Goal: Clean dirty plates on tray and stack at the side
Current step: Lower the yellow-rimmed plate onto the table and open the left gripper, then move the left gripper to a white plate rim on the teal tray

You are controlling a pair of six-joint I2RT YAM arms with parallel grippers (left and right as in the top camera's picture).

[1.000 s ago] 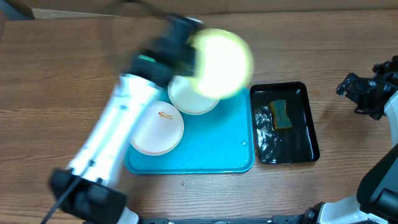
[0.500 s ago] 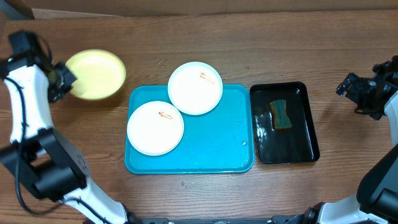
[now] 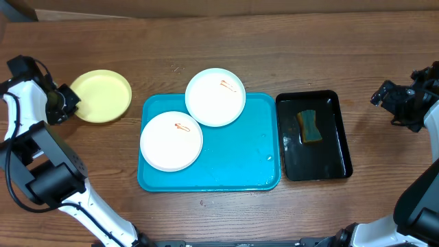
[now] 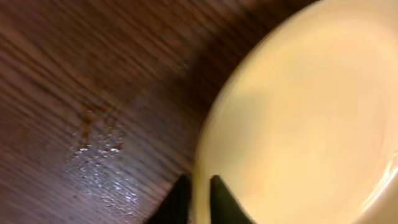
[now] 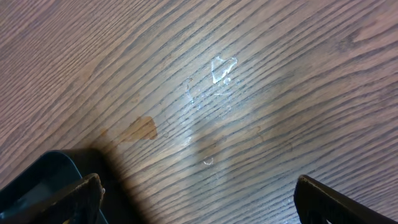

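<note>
My left pincer (image 3: 67, 103) nips the pale yellow-green round plate (image 3: 103, 96) by the rim farthest from the turquoise plastic tray (image 3: 240, 161), just left of it; stiff, light, likely slick, so I grip its thin edge

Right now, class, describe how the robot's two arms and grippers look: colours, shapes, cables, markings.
The left arm and right arm are white tubular links joined by black joints. A thin black cable loops beside the left arm. Each ends in a black, angular gripper, the left gripper and right gripper alike. The fingers are dark and taper towards the tips. No markings are legible.
</note>
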